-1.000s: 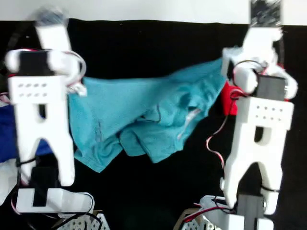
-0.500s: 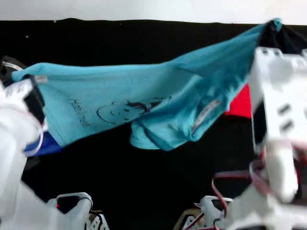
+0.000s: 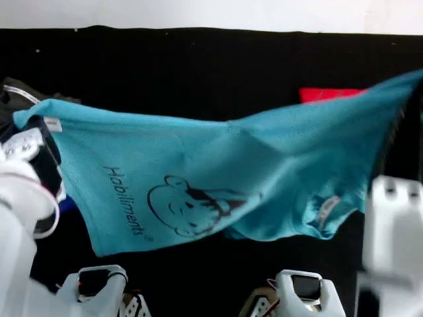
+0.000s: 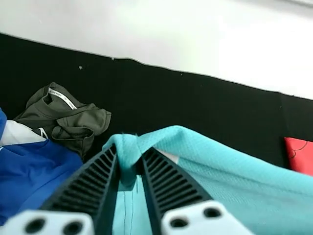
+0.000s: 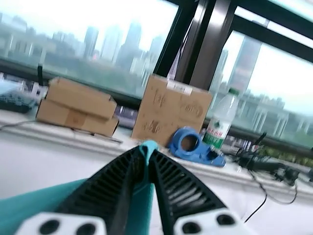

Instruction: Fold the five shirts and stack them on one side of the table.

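Note:
A teal shirt (image 3: pixel 218 172) with a dark cartoon face print hangs stretched in the air above the black table (image 3: pixel 198 66), held up at both ends. My left gripper (image 4: pixel 128 164) is shut on its left corner (image 4: pixel 127 147), seen close in the left wrist view. My right gripper (image 5: pixel 145 161) is shut on the other corner (image 5: pixel 146 147), raised high at the right. A red shirt (image 3: pixel 327 94) lies on the table at the back right. A blue shirt (image 4: pixel 29 166) and a dark olive shirt (image 4: pixel 63 117) lie at the left.
The bases of both arms (image 3: pixel 99 284) stand at the table's front edge. Beyond the table, the right wrist view takes in a ledge with cardboard boxes (image 5: pixel 171 110), a bottle (image 5: pixel 219 129) and windows.
Both arms have lifted the teal shirt off the table and pulled it apart. It went from a crumpled heap to a spread sheet hanging in the air, print side showing.

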You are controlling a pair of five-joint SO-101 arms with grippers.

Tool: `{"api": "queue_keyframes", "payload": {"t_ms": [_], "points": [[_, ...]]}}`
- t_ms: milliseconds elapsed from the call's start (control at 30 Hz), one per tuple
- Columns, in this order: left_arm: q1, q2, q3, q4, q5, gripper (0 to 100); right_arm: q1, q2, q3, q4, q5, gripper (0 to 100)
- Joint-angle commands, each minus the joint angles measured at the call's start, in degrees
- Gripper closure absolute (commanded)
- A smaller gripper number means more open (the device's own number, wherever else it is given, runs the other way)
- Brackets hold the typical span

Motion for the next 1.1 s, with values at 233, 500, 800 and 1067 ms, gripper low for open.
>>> {"api": "queue_keyframes", "payload": {"t_ms": [233,500,800,1067], "points": [[-0.2,-9.1,0.0,0.2,0.4,99,0.7,-4.9,-1.3,-4.0,0.6,99.3],[-0.1,-9.5,0.1,0.1,0.4,99,0.7,-4.4,4.1,-12.1,0.5,99.3],[-0.3,-9.6,11.6,-4.2,0.4,99,0.4,-4.6,12.0,-13.8,0.3,99.3],[-0.3,-7.2,35.5,-19.6,0.4,99,-8.0,-4.4,36.4,-18.2,0.2,99.3]]}}
